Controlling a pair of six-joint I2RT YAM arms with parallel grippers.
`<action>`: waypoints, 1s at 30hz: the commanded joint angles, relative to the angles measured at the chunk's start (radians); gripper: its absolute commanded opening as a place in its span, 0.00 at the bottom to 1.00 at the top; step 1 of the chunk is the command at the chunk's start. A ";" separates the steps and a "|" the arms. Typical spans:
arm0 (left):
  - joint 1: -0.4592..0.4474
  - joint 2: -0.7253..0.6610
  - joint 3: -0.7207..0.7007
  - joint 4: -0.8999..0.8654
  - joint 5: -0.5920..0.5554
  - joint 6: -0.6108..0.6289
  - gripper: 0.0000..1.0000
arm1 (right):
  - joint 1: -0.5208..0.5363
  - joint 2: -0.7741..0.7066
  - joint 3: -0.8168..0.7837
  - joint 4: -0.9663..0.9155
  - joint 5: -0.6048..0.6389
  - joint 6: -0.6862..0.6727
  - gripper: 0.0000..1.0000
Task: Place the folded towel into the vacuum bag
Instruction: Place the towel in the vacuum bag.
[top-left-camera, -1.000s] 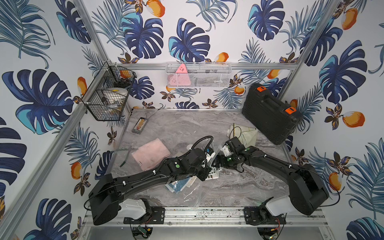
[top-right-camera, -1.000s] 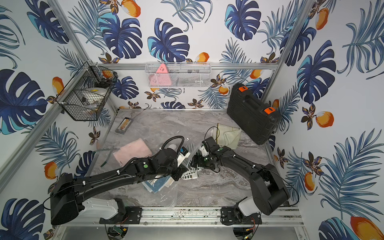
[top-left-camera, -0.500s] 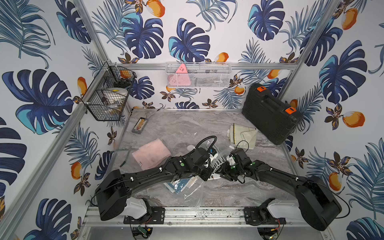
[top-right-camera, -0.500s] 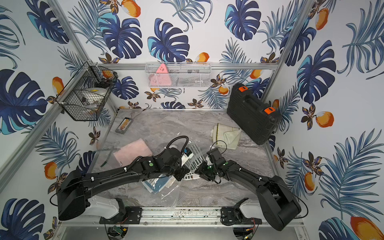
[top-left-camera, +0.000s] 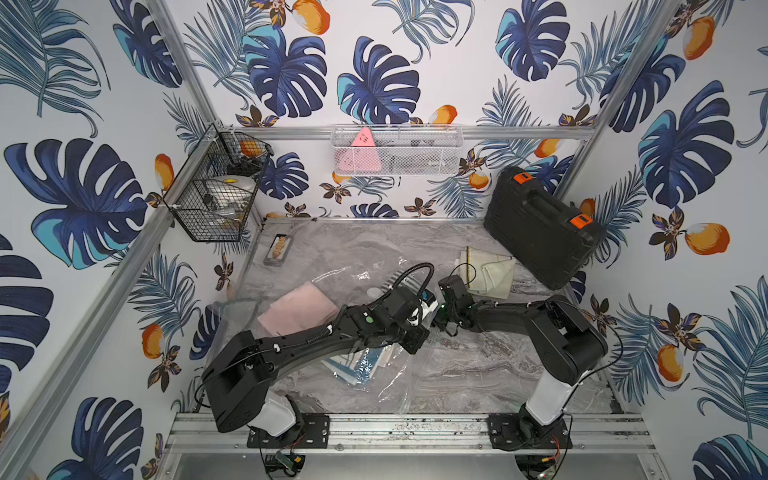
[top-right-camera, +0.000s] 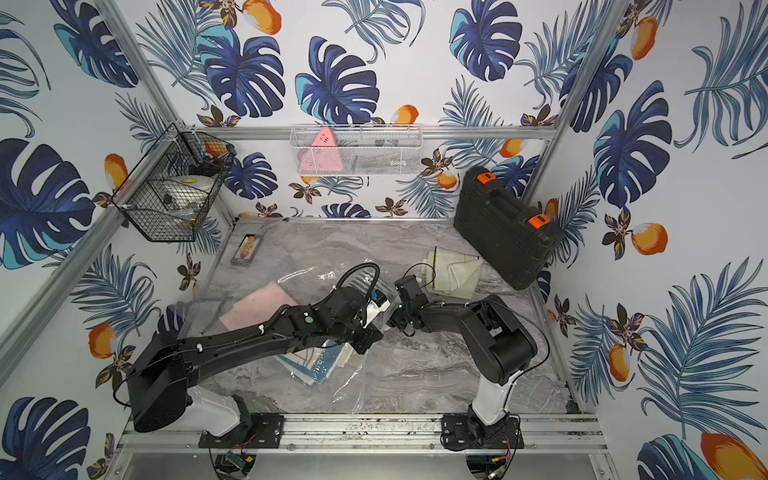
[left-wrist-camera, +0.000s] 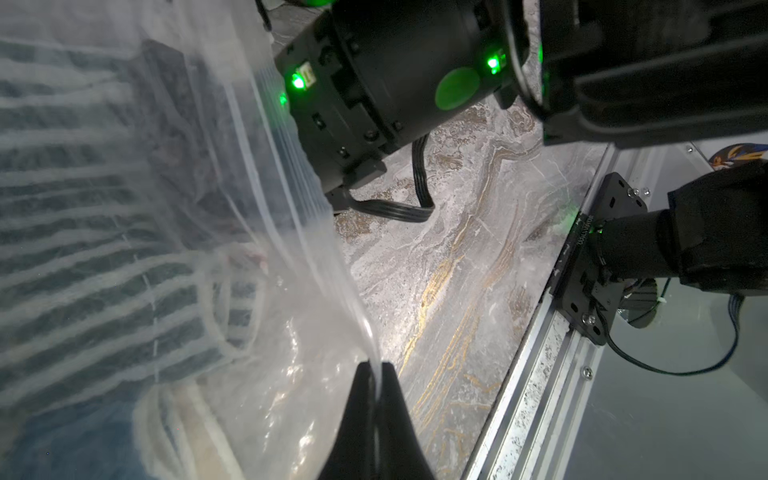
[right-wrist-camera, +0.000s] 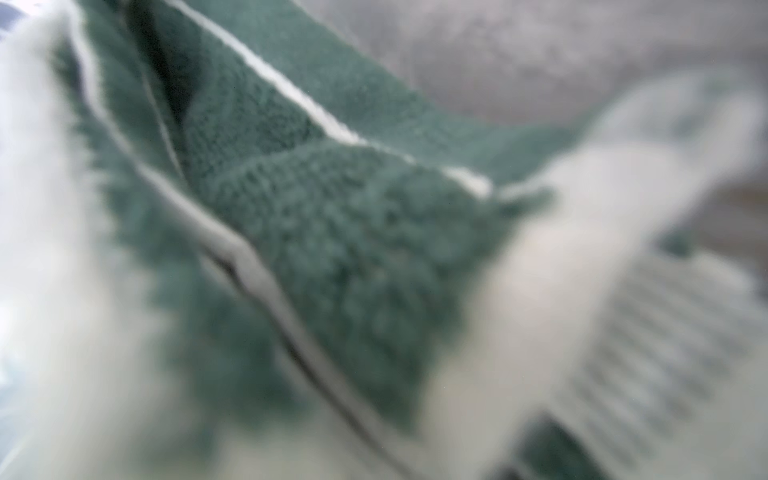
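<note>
The vacuum bag (top-left-camera: 390, 374) (top-right-camera: 353, 376) is clear crinkly plastic spread over the marble table's middle and front. My left gripper (left-wrist-camera: 376, 370) (top-left-camera: 413, 343) is shut on the bag's edge and holds the film (left-wrist-camera: 291, 270) lifted. A green-and-white striped folded towel (right-wrist-camera: 332, 249) fills the right wrist view, blurred and very close. It also shows through the film in the left wrist view (left-wrist-camera: 83, 208). My right gripper (top-left-camera: 434, 318) meets the left wrist at the table's middle, its fingers hidden by towel and arm.
A blue-and-white cloth (top-left-camera: 357, 365) lies under the bag's plastic. A pink towel (top-left-camera: 297, 309) lies left, a cream cloth (top-left-camera: 488, 270) and a black case (top-left-camera: 540, 232) back right. A wire basket (top-left-camera: 216, 195), mesh shelf (top-left-camera: 395, 151) and small tray (top-left-camera: 277, 249) stand behind.
My right arm has swung its gripper left and toward the back, up against the left wrist, with its elbow folded higher. The left arm shifted a little and kept its grip on the bag.
</note>
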 joint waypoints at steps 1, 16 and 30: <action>0.003 0.027 0.078 -0.123 -0.079 0.018 0.22 | -0.020 -0.073 -0.032 -0.001 -0.061 -0.055 0.32; -0.010 0.318 0.459 -0.390 -0.244 0.187 0.60 | -0.044 -0.154 -0.097 -0.016 -0.124 0.027 0.52; 0.013 0.342 0.548 -0.418 -0.257 0.217 0.00 | -0.071 -0.201 -0.217 0.000 -0.106 0.080 0.54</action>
